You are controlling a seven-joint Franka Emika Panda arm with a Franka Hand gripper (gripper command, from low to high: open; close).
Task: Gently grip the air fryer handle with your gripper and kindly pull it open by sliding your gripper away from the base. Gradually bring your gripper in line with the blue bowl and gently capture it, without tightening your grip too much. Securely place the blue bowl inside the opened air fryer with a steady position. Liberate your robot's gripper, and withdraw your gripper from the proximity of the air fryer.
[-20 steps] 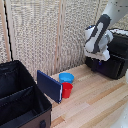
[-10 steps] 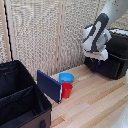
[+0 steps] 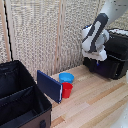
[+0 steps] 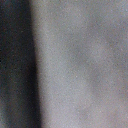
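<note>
Pale wooden table top runs under everything. My hand (image 3: pixel 96 54) hangs at the front of the air fryer (image 3: pixel 112 60), near the table top's far edge; whether my fingers are apart or together I cannot tell. The blue bowl (image 3: pixel 66 77) sits upright behind a red cup (image 3: pixel 66 90), beside a dark-blue panel (image 3: pixel 49 86) and an open black storage box.

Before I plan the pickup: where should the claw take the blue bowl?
Take the blue bowl by its rim, coming down from above. It rests upright behind the red cup, open side up, with the dark blue panel close beside it on the exterior view's left, so a side approach looks crowded.
</note>
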